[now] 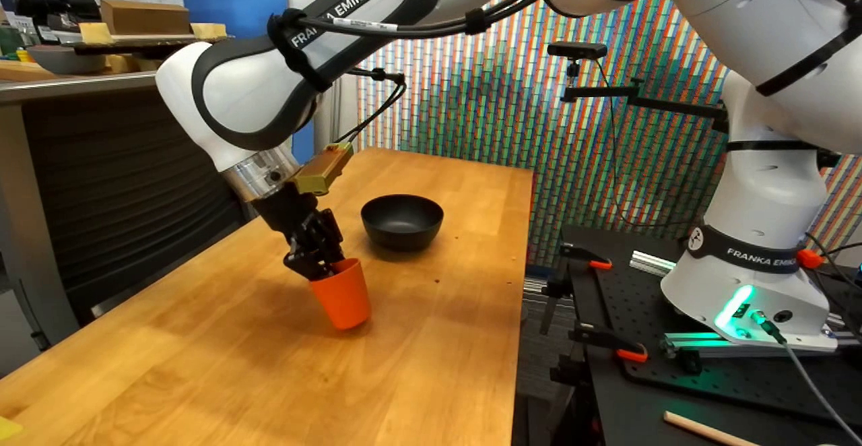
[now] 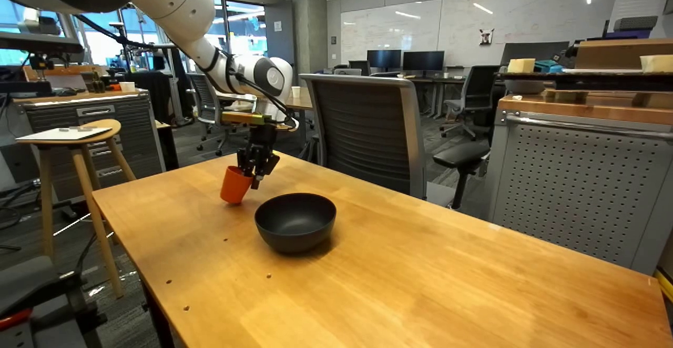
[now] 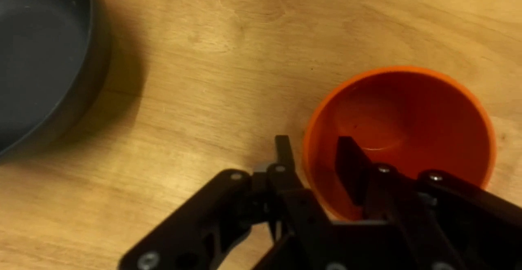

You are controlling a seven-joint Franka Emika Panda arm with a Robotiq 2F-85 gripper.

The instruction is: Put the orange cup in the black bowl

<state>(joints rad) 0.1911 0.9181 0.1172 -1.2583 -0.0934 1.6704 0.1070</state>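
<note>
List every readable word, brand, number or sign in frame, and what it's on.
"FRANKA EMIKA": dark stripe on the arm, its first word partly covered by the black cables.
"FRANKA EMIKA": black band round the robot base.
Too small to read: white cable label, door sign.
Too faint to read: writing on the whiteboard.
No text visible on the orange cup or the black bowl.
</note>
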